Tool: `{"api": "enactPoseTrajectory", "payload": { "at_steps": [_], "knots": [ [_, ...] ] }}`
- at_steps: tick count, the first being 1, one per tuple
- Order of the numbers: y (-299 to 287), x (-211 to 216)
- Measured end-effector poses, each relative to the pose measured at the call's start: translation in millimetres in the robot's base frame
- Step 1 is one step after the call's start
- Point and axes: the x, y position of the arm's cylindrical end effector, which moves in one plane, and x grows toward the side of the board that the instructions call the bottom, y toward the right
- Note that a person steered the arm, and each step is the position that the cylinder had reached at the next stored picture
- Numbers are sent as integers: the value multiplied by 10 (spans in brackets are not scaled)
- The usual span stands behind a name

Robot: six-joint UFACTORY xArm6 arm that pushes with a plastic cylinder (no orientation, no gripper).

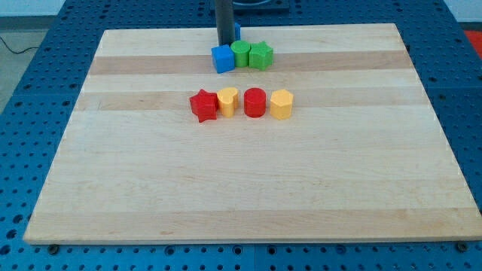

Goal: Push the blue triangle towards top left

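My dark rod comes down at the view's top centre, and my tip (224, 45) rests on the board just above a blue cube (223, 59). A small sliver of another blue block (236, 31) shows at the rod's right side, mostly hidden behind the rod; its shape cannot be made out. My tip is beside this blue sliver, at its lower left, and looks to be touching or nearly touching it.
A green cylinder (240, 53) and a green star (260, 55) sit in a row right of the blue cube. Below them is a row of a red star (203, 105), a yellow block (227, 102), a red cylinder (254, 102) and a yellow hexagon (281, 104). The wooden board's top edge (151, 31) is close above my tip.
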Motion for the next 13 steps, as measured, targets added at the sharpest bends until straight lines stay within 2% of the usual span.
{"api": "enactPoseTrajectory", "payload": {
  "at_steps": [1,2,3,5,6,8,9,11,13],
  "knots": [
    [411,-7],
    [587,-251],
    [516,-512],
    [-611,-270],
    [-961,-236],
    [-293,-249],
    [-353,-75],
    [-1182,4],
    [-1195,301]
  ]
}}
